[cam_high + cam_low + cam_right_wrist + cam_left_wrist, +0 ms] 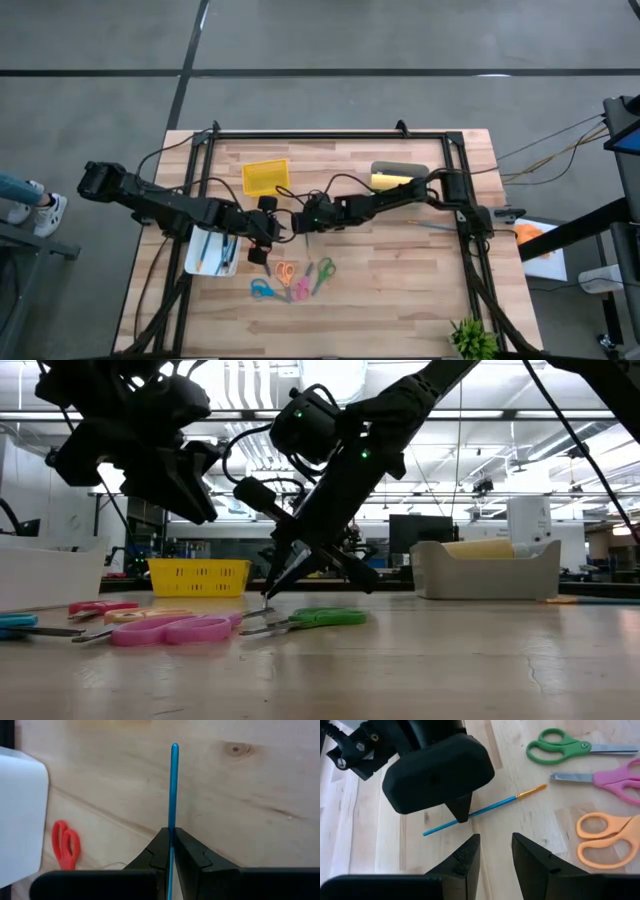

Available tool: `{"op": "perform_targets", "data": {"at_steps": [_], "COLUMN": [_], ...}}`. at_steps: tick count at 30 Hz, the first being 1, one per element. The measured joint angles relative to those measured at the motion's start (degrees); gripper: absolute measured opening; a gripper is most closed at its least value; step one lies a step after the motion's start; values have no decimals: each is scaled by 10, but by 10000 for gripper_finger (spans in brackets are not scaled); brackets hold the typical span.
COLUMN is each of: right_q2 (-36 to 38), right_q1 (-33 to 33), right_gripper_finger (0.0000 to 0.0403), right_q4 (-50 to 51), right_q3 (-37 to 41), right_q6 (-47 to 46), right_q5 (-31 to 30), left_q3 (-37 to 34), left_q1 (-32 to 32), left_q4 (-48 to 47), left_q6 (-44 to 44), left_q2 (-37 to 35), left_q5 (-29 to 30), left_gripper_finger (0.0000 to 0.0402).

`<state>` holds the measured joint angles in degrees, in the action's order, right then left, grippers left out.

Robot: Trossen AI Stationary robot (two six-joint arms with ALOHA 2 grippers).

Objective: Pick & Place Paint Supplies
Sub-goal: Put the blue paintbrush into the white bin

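Note:
A thin blue brush (485,811) with an orange bristle end lies on the wood in the middle of the table. My right gripper (172,837) slants down onto it and is shut on its shaft; it also shows as a dark block (437,775) in the left wrist view. My left gripper (496,851) hangs open a little above the table, just left of the brush, touching nothing. In the high view the two grippers stand side by side, left (262,243) and right (303,228). My right gripper pinches the brush's blue shaft (173,822) between its two fingertips, nearer the plain handle end than the bristles. The fingers come slanting down from the table's right side and lie across the shaft. Whether the brush rests on the table or is just clear of it, I cannot tell.
Green (555,747), pink (615,777) and orange scissors (600,840) lie just near of the brush. A white tray (212,252) stands under the left arm. A yellow basket (265,177) and a grey bin (398,172) holding something yellow stand farther back.

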<state>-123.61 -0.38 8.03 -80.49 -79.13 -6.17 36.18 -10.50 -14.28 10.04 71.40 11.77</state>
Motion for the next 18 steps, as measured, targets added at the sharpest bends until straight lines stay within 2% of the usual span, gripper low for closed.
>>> {"op": "perform_targets", "data": {"at_steps": [18], "right_q2": [-1], "right_q1": [0], "right_gripper_finger": [15], "right_q4": [2], "right_q3": [3], "right_q6": [11], "right_q5": [0], "left_q3": [0], "left_q1": [0], "left_q4": [-2], "left_q6": [0], "left_q2": [0], "left_q5": [2], "left_gripper_finger": [111]}}
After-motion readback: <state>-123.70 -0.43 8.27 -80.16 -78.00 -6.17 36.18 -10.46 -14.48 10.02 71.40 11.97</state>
